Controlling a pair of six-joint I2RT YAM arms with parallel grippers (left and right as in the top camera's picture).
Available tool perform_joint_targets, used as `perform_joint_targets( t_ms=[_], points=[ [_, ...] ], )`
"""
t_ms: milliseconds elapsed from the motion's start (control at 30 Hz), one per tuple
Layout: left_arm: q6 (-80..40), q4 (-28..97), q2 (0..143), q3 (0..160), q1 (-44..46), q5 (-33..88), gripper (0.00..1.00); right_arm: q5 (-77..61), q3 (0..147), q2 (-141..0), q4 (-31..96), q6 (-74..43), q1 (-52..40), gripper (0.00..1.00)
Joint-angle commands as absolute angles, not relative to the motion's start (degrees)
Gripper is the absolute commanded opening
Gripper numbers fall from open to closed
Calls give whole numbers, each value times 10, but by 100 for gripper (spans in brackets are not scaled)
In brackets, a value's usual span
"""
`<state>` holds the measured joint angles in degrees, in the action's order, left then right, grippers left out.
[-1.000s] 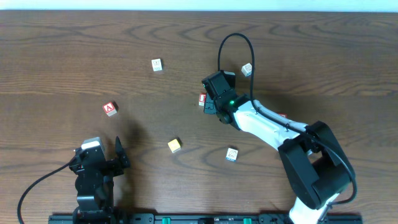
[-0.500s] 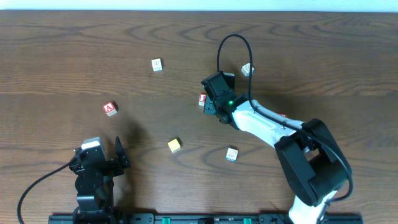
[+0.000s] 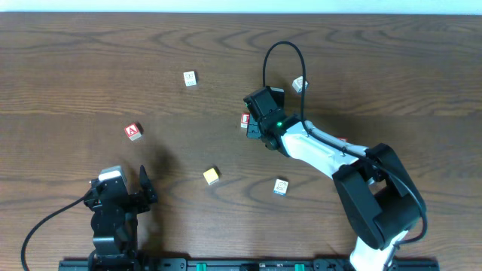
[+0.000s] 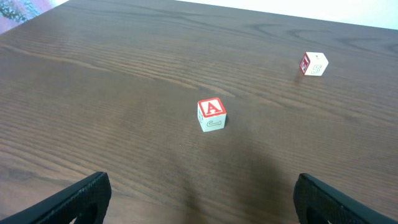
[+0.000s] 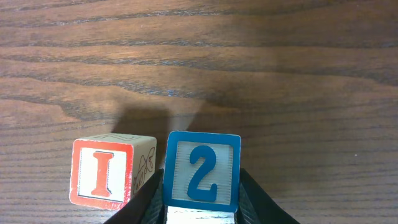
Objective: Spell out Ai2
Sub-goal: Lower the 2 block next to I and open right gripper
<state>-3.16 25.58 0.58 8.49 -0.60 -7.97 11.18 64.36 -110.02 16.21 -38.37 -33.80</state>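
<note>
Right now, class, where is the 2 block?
In the right wrist view, the 2 block sits between the fingers of the right tool, with the I block just to its left in the picture.

Right arm point(image 3: 324, 154): white shell links, black joint housings, bulky black joint next to the white link nearest the mounting rail point(image 3: 248, 264). Thin black cable loop point(image 3: 282, 45) at the end farthest from the rail, small green light point(image 3: 280, 126) slightly nearer it. Left arm point(image 3: 114, 214): all black, pale cap point(image 3: 111, 174), black lead point(image 3: 45, 222) curving to the rail. Left gripper point(image 4: 202, 186) fingers point(image 4: 74, 199) matte black, edges possibly serrated.
</note>
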Motion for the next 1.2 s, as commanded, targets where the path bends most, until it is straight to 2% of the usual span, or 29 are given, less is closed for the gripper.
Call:
perform_joint_targets(
  t_ms=[0, 600, 1033, 1100, 1133, 1167],
  points=[
    [-36, 258, 3, 74, -7, -90, 95, 121, 643, -1106, 160, -381, -329, 31],
    [-36, 258, 3, 74, -7, -90, 95, 123, 643, -1106, 154, -381, -329, 38],
    [-36, 258, 3, 74, -7, -90, 95, 241, 646, -1106, 35, -362, -325, 48],
    [-36, 258, 3, 74, -7, -90, 95, 242, 657, -1101, 37, -361, -320, 45],
    [-36, 258, 3, 74, -7, -90, 95, 242, 662, -1096, 46, -361, -317, 38],
    [-36, 258, 3, 73, -7, -90, 95, 242, 667, -1089, 61, -362, -312, 21]
  ],
)
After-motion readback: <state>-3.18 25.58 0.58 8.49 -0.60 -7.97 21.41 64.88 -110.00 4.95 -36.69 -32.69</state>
